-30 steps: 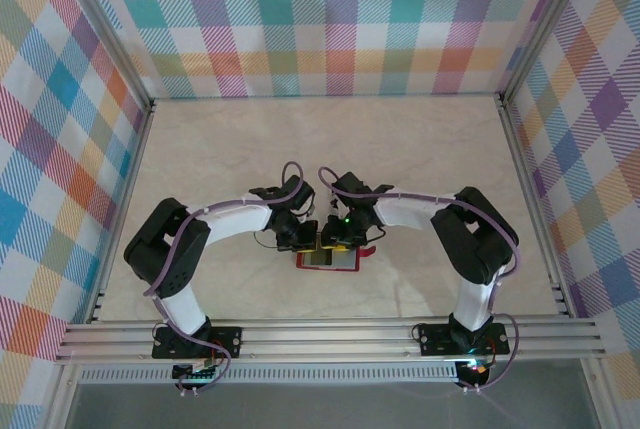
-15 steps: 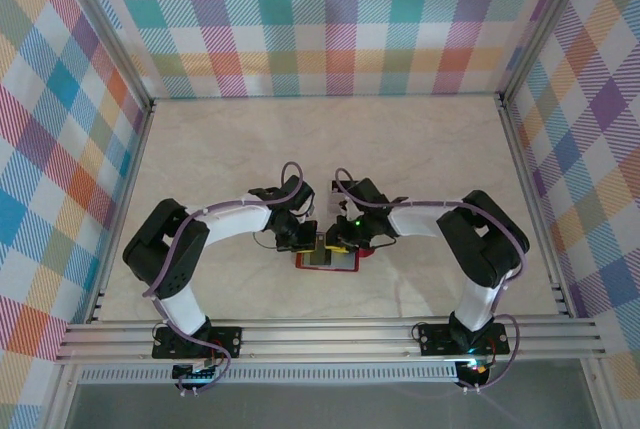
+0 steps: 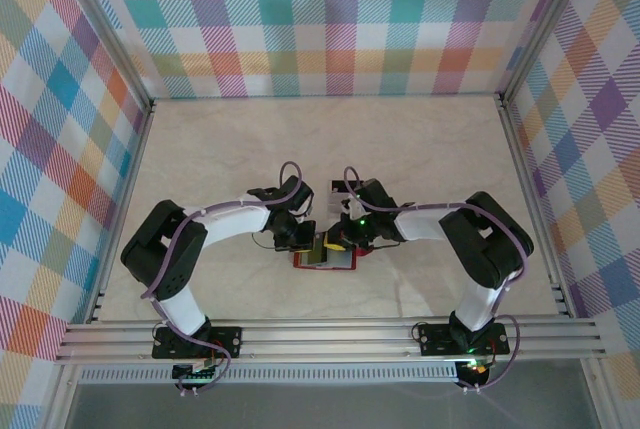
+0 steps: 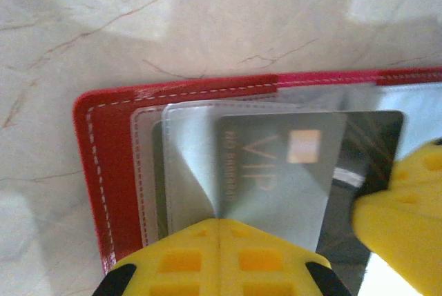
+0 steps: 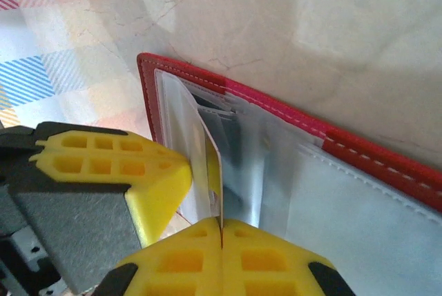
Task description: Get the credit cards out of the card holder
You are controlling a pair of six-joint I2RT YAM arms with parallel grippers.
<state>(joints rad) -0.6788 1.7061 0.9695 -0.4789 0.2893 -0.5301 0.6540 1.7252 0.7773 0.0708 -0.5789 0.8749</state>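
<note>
Moved: right gripper (image 5: 221, 230) has closed, now pinching thin dark credit card (image 5: 215, 175), lower centre.
Left gripper (image 4: 218, 232): pressed together on red leather-like card holder (image 4: 110, 161).

One word is legible — "VIP" — on the dark card (image 4: 276, 175).

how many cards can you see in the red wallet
1: a dark VIP card in the card holder, partly under a clear sleeve, poking out past its edge. More may be hidden in the pockets.
</note>
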